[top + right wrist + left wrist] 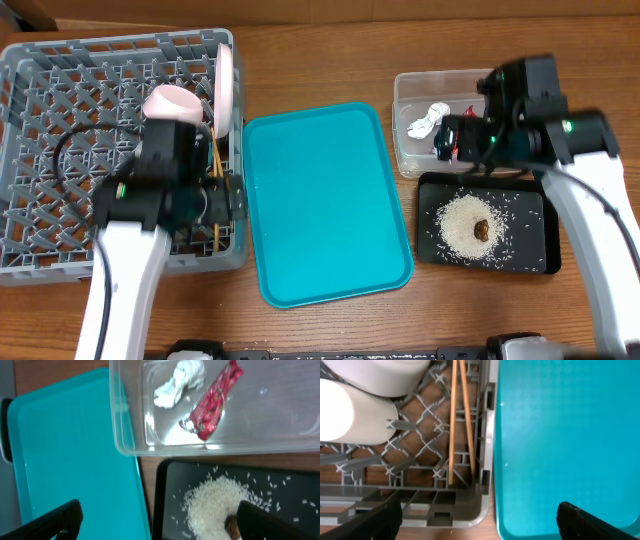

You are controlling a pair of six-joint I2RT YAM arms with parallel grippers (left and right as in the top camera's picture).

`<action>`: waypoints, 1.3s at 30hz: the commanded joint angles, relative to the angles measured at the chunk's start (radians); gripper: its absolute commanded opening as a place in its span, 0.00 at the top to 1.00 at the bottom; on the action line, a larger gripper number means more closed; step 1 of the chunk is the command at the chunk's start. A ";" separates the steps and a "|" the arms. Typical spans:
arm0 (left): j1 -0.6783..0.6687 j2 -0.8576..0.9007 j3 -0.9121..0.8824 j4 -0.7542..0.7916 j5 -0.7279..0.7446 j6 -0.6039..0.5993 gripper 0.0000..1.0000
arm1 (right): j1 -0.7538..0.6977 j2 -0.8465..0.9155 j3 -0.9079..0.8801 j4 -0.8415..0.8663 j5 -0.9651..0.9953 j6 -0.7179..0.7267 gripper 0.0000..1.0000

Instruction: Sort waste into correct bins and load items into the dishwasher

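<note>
The grey rack (50, 120) fills the table's left side, with the teal tray (325, 200) just beside it. On the right, the black tray (525, 215) lies against the clear tub (405, 130). The left gripper (480, 510) hangs over the rack's right wall, fingers spread wide and holding nothing. The right gripper (160, 510) hovers over the line where tub meets black tray, likewise wide and empty. In the rack, a white plate (227, 85) stands on edge by the right wall, a pinkish bowl (170, 100) beside it, and two chopsticks (452, 425) lie on the lattice. The red wrapper (212, 407) and white tissue (177, 382) sit in the tub. Rice (215, 500) is heaped on the black tray, with a brown lump (481, 229) on the heap.
</note>
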 commanded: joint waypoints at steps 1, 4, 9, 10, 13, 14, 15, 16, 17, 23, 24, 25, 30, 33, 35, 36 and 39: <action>0.004 -0.212 -0.112 0.068 0.028 0.037 0.00 | -0.003 -0.208 -0.145 0.065 0.021 0.007 0.00; 0.004 -0.422 -0.224 0.148 0.046 0.011 0.00 | -0.003 -0.399 -0.286 0.126 0.054 0.016 0.00; 0.004 -0.658 -0.326 0.198 0.005 -0.028 0.00 | -0.003 -0.632 -0.378 0.051 0.127 0.022 0.00; 0.004 -0.686 -0.329 0.190 0.005 -0.027 0.00 | -0.003 -0.665 -0.378 0.019 0.127 0.022 0.00; 0.004 -0.720 -0.328 0.154 0.004 -0.027 0.00 | -0.003 -0.724 -0.378 -0.038 0.127 0.022 0.00; 0.004 -0.722 -0.328 0.137 0.004 -0.027 0.00 | -0.003 -0.735 -0.378 -0.051 0.128 0.022 0.00; 0.004 -0.722 -0.329 0.123 0.004 -0.027 0.00 | -0.003 -0.741 -0.378 -0.062 0.128 0.022 0.00; 0.004 -0.721 -0.329 0.108 0.004 -0.027 0.00 | -0.003 -0.743 -0.378 -0.070 0.127 0.022 0.00; 0.004 -0.720 -0.328 0.094 0.004 -0.027 0.00 | -0.003 -0.743 -0.378 -0.076 0.128 0.022 0.00; 0.004 -0.720 -0.329 0.045 0.004 -0.027 0.00 | -0.003 -0.740 -0.378 -0.076 0.128 0.022 0.00; 0.004 -0.720 -0.329 0.045 0.004 -0.027 0.00 | -0.003 -0.740 -0.378 -0.076 0.127 0.022 0.00; 0.004 -0.720 -0.329 0.045 0.004 -0.027 0.00 | -0.003 -0.741 -0.378 -0.076 0.127 0.022 0.00; 0.004 -0.720 -0.328 0.045 0.004 -0.027 0.00 | -0.002 -0.747 -0.380 -0.076 0.128 0.021 0.00; 0.004 -0.720 -0.329 0.045 0.004 -0.027 0.00 | -0.003 -0.787 -0.387 -0.058 0.132 0.021 0.00; 0.004 -0.720 -0.329 0.044 0.004 -0.027 0.00 | -0.003 -0.842 -0.417 0.023 0.132 0.014 0.00; 0.004 -0.720 -0.329 0.043 0.004 -0.027 0.00 | -0.003 -0.878 -0.441 0.069 0.132 0.002 0.00; 0.004 -0.720 -0.329 0.034 0.004 -0.027 0.00 | -0.004 -1.009 -0.554 0.216 0.132 -0.009 0.00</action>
